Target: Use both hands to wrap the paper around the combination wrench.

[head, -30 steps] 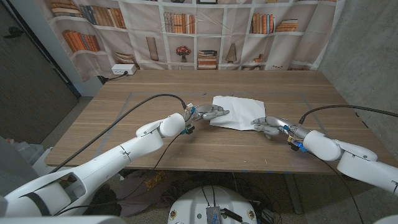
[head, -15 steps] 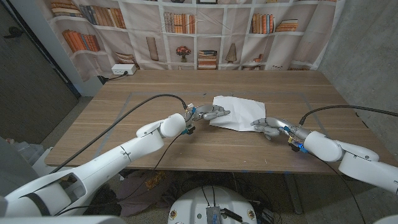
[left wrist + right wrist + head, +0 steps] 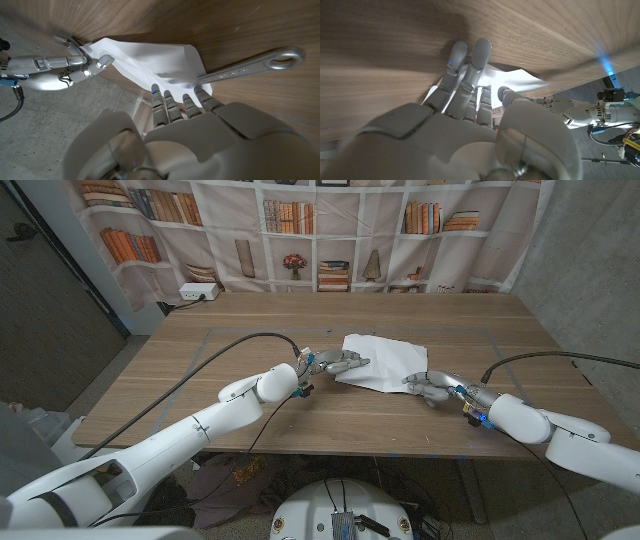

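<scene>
The white paper (image 3: 382, 358) lies mid-table, partly over the combination wrench (image 3: 250, 69). The wrench's ring end sticks out from under the paper (image 3: 145, 57) onto the bare wood. My left hand (image 3: 335, 362) reaches to the sheet's left edge, its fingertips (image 3: 175, 97) hovering over the paper where the wrench shaft goes under. My right hand (image 3: 430, 386) is at the sheet's near right corner. In the left wrist view, that right hand (image 3: 55, 67) pinches the raised corner between thumb and fingers. The right wrist view shows the paper (image 3: 517, 80) beyond my right hand's fingers (image 3: 465, 70).
The wooden table (image 3: 230, 340) stretches bare to the left and toward the back. A bookshelf-print backdrop hangs behind it, with a power strip (image 3: 195, 293) at the far left edge. Cables run from both wrists across the table.
My right hand has drawn slightly nearer to the table's front edge with the paper's corner. The left hand has stayed where it was.
</scene>
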